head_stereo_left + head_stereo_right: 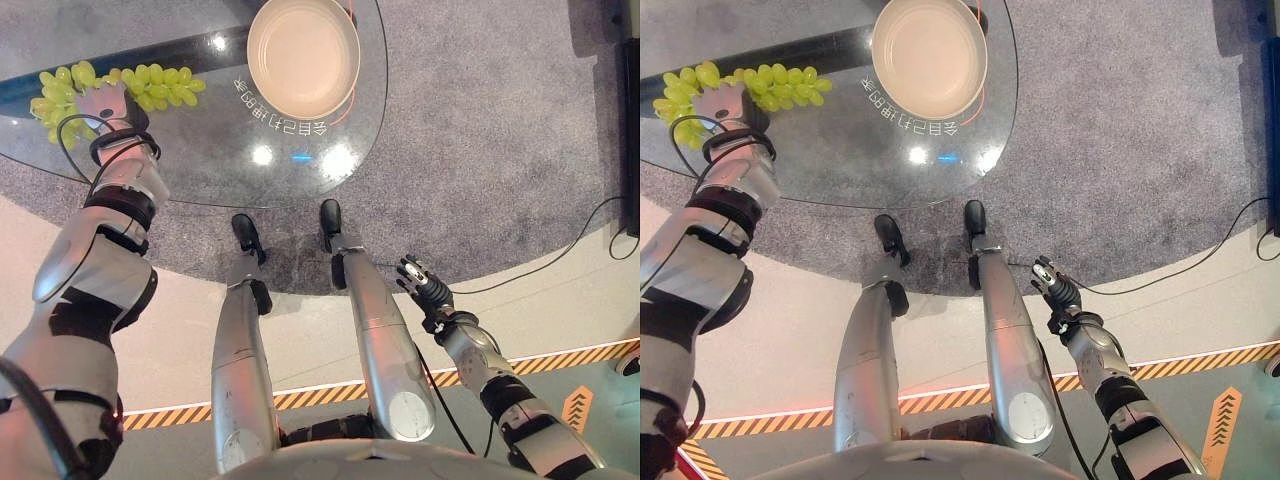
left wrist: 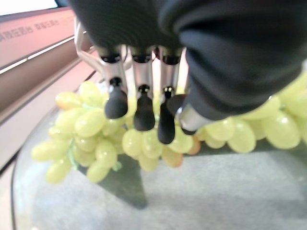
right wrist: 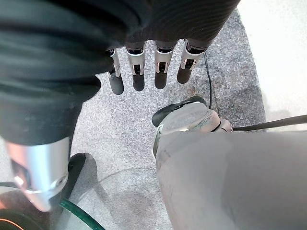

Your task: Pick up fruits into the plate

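A long bunch of green grapes (image 1: 150, 85) lies on the round glass table (image 1: 200, 165), at its left side. My left hand (image 1: 100, 105) is over the middle of the bunch, nearly closed. In the left wrist view its fingers (image 2: 144, 103) slant down with their dark tips just at the grapes (image 2: 91, 124), curled round nothing. A beige plate (image 1: 303, 55) with nothing in it stands at the table's far right, well apart from the grapes. My right hand (image 1: 422, 280) hangs low beside my right leg, away from the table, with its fingers (image 3: 163, 72) straight and nothing in it.
A dark band (image 1: 190, 50) runs under the glass between the grapes and the plate. Grey carpet (image 1: 480, 130) surrounds the table. A black-and-yellow striped line (image 1: 560, 360) crosses the floor near me.
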Available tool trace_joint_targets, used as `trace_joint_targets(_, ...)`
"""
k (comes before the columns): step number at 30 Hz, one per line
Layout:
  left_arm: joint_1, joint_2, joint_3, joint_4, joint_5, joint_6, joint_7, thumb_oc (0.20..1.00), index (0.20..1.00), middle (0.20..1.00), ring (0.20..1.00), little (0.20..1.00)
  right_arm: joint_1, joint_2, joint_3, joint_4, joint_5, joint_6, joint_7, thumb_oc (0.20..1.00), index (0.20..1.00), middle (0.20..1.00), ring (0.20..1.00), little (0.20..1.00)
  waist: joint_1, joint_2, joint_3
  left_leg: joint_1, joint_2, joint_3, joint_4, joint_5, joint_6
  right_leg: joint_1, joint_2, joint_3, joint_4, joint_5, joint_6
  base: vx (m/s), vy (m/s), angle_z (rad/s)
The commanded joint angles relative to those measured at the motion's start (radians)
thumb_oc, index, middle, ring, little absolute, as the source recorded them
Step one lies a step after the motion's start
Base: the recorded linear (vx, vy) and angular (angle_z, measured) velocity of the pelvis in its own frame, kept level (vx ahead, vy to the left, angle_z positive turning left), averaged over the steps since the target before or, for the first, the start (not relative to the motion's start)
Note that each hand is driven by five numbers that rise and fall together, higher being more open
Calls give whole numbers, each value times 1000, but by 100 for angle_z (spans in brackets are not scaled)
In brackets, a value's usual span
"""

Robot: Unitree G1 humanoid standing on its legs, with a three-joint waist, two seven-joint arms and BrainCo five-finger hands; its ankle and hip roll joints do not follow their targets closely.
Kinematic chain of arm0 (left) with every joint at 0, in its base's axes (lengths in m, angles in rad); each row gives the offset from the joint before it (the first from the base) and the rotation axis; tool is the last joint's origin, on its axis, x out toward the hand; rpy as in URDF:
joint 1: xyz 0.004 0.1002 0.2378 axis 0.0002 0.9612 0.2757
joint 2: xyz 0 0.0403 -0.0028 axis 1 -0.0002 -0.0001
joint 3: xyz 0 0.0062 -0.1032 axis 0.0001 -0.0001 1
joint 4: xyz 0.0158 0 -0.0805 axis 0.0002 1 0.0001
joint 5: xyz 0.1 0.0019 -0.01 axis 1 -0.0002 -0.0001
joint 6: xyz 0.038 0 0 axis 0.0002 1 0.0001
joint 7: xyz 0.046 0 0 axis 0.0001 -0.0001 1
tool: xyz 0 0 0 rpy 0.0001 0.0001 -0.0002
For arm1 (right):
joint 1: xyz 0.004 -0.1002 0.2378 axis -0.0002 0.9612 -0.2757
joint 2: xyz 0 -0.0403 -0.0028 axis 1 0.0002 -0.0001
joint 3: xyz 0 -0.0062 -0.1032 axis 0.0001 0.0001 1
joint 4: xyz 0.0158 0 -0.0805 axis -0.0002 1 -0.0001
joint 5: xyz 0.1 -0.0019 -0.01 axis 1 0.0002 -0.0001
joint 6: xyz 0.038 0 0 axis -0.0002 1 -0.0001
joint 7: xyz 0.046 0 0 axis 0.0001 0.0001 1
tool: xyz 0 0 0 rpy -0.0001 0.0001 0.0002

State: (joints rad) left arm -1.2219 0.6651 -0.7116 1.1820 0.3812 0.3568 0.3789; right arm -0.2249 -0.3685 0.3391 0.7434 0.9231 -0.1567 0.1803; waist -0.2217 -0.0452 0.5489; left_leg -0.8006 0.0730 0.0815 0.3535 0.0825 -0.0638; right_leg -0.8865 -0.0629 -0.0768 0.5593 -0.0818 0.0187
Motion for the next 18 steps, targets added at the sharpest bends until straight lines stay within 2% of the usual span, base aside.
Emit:
trace_joint_targets(1,11,46,14,-5,-24,-48,-7,200,200,200,200,200,104,-2,-5,-66,13,-24,5,1000,1000,1000,1000,1000,2,-8,-29,33,-74,36,70,-176,52,22,106,49,-78,13,-5,-40,-20,3)
trace_joint_targets(2,27,42,13,-28,-29,-81,-30,200,200,200,200,200,103,0,-8,-74,11,-21,-3,1000,1000,1000,1000,1000,4,-2,-29,44,-75,36,62,-172,51,33,106,48,-86,14,-4,-31,-13,2)
trace_joint_targets(5,57,40,5,-56,-37,-100,-74,200,200,200,200,200,102,0,-17,-75,8,-16,-4,1000,1000,1000,1000,1000,6,5,-29,62,-75,39,46,-168,49,51,105,46,-101,17,-4,-30,-6,0)
trace_joint_targets(8,115,33,6,-87,-78,-155,-132,200,200,200,200,200,100,0,-27,-79,4,-6,-7,1000,1000,1000,1000,1000,8,13,-29,89,-76,42,27,-163,47,75,104,47,-120,20,-2,-23,0,1)
trace_joint_targets(9,115,33,6,-88,-78,-155,-132,200,200,200,200,200,100,0,-27,-79,4,-6,-7,1000,1000,1000,1000,1000,8,13,-29,89,-76,42,26,-163,47,75,104,47,-120,20,-2,0,0,0)
trace_joint_targets(14,220,-5,21,-133,-158,-245,-147,200,200,200,200,200,91,4,-40,-50,-7,-13,11,1000,1000,1000,1000,1000,15,23,-29,140,-70,53,-14,-151,43,123,102,50,-160,26,3,-30,12,0)
trace_joint_targets(18,263,-24,32,-160,-156,-259,-129,200,200,200,200,200,83,8,-47,-39,-14,-12,17,1000,1000,1000,1000,1000,21,27,-29,164,-70,55,-35,-145,42,146,103,51,-179,29,5,-19,5,-1)
